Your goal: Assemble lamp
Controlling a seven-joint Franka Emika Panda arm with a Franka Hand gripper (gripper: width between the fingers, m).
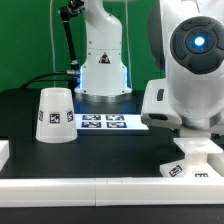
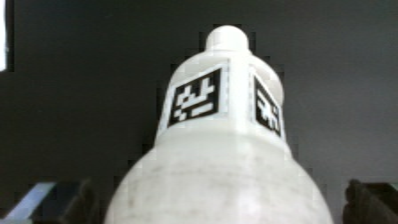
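The white bulb (image 2: 217,130) fills the wrist view, its narrow tagged neck pointing away and its round head between my fingers. My gripper (image 2: 214,205) is open; a dark finger (image 2: 63,200) stands off each side of the head with a gap. In the exterior view the gripper (image 1: 197,131) hangs low at the right over a white tagged part (image 1: 190,170), which looks like the lamp base on the black table. The cone shade (image 1: 55,115) stands upright at the exterior view's left, well apart from the gripper.
The marker board (image 1: 105,122) lies flat mid-table between the shade and my arm. A low white wall (image 1: 100,186) runs along the front edge. My own arm's white pedestal (image 1: 103,65) stands at the back of the table.
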